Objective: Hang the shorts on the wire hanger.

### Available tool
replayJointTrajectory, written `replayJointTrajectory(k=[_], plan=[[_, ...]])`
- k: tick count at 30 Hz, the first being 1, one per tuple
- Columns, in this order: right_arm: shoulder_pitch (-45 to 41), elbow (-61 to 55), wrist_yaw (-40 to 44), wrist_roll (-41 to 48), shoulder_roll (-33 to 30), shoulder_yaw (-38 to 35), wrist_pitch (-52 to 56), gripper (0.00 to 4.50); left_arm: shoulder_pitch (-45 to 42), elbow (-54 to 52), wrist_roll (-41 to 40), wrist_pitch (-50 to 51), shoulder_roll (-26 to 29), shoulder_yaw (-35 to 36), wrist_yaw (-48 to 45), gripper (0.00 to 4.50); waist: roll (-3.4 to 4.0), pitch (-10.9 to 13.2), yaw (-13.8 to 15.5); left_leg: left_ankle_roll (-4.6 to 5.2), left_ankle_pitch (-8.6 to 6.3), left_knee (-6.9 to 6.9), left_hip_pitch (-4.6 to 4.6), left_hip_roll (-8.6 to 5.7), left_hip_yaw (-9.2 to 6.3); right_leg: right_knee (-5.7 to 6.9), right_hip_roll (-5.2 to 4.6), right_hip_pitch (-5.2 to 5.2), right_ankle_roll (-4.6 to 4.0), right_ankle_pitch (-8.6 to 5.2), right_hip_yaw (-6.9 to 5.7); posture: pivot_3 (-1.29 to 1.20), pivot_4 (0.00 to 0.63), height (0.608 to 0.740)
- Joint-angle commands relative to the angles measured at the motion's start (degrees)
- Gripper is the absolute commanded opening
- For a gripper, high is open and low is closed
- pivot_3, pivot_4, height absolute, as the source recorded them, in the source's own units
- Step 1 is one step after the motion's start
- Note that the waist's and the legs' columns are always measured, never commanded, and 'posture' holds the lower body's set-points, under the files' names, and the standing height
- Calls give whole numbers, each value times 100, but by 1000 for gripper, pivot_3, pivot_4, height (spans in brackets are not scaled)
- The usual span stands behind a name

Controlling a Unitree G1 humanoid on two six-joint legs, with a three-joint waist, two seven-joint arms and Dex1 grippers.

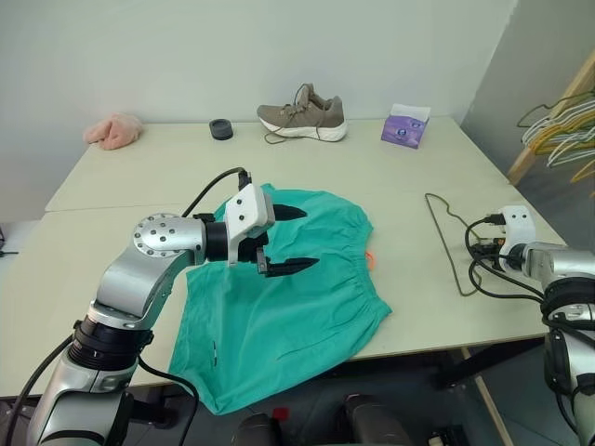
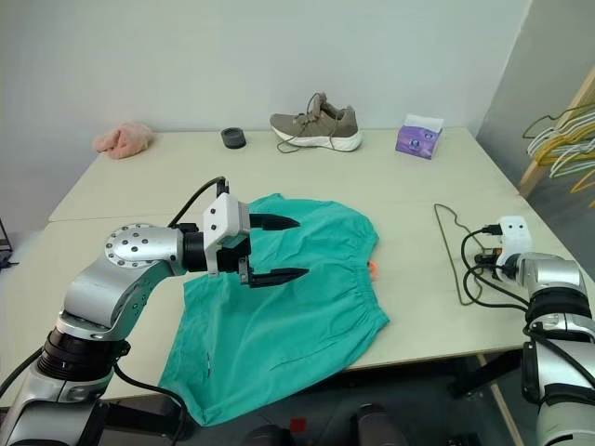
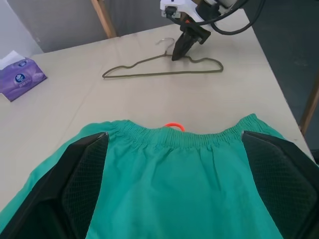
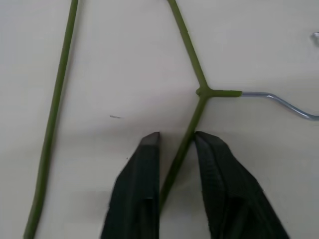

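Observation:
The teal-green shorts (image 1: 279, 307) lie flat on the table, waistband toward the right with a small orange tag (image 3: 173, 126), and one leg hangs over the front edge. My left gripper (image 1: 311, 238) hovers open over the shorts, fingers wide apart and pointing toward the waistband. The dark olive wire hanger (image 1: 446, 243) lies flat on the table to the right of the shorts, its hook toward my right hand. My right gripper (image 4: 178, 135) is down at the hanger's neck, its fingers closing on the wire just below the twist; it shows too in the left wrist view (image 3: 178, 54).
Along the table's far edge lie a fluffy pink cloth (image 1: 113, 130), a black ring (image 1: 221, 128), a tan shoe (image 1: 302, 119) and a purple tissue pack (image 1: 404, 127). A rack of pale hangers (image 1: 562, 130) stands beyond the right edge. The table (image 1: 409, 307) ends just right of the hanger.

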Motion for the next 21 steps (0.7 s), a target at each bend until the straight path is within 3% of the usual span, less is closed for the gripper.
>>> replayJointTrajectory(k=[1, 9, 15, 21], plan=[[250, 406, -238, -148, 144, 53, 192, 40, 20, -131, -76, -22, -22, 162, 40, 4500, -17, -11, 27, 0, 0, 0, 0, 0, 0, 0, 0, 0, 0, 0, 0, -120, 86, 740], [252, -822, -385, -35, 407, -63, 124, 40, 24, 291, 18, 28, 55, 234, 46, 4500, -39, -26, 10, -1, -1, -1, 2, 3, 1, 2, 0, -1, 0, 0, 1, -134, 90, 740], [482, -3106, 131, -97, 324, 299, -374, 40, -245, 1159, 237, -200, -57, 535, 484, 4500, 85, 53, -114, -2, -1, -5, -16, 3, 6, 7, 1, -26, 3, -3, 11, -134, 81, 740], [885, -4711, 780, -408, 41, 929, -1351, 40, -711, 1865, -57, 268, -179, 1019, 782, 4500, 100, 62, -93, -7, -3, -7, -29, 6, -12, 12, 2, -35, 5, -4, -12, -138, 76, 740]])
